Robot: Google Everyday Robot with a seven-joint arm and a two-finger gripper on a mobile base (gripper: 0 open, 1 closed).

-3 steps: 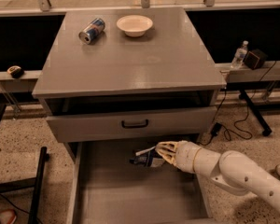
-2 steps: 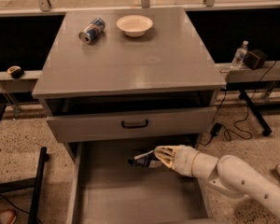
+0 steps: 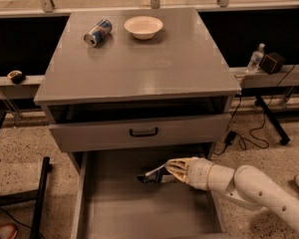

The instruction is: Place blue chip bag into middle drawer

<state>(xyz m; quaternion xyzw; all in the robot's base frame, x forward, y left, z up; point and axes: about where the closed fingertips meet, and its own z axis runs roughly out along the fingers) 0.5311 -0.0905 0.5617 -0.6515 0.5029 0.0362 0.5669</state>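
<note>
The blue chip bag is a dark crumpled bag with a pale end. It hangs just above the floor of the pulled-out middle drawer, near the drawer's back and right of centre. My gripper reaches in from the right on a white arm and is opening around the bag's right end. The part of the bag inside the fingers is hidden.
Above the open tray is a grey drawer front with a black handle, pulled out slightly. A blue-silver can and a white bowl sit on the cabinet top. A water bottle, a black box and cables lie to the right.
My gripper and the bag have moved a little lower and to the left, deeper over the open drawer. Nothing else has moved.
</note>
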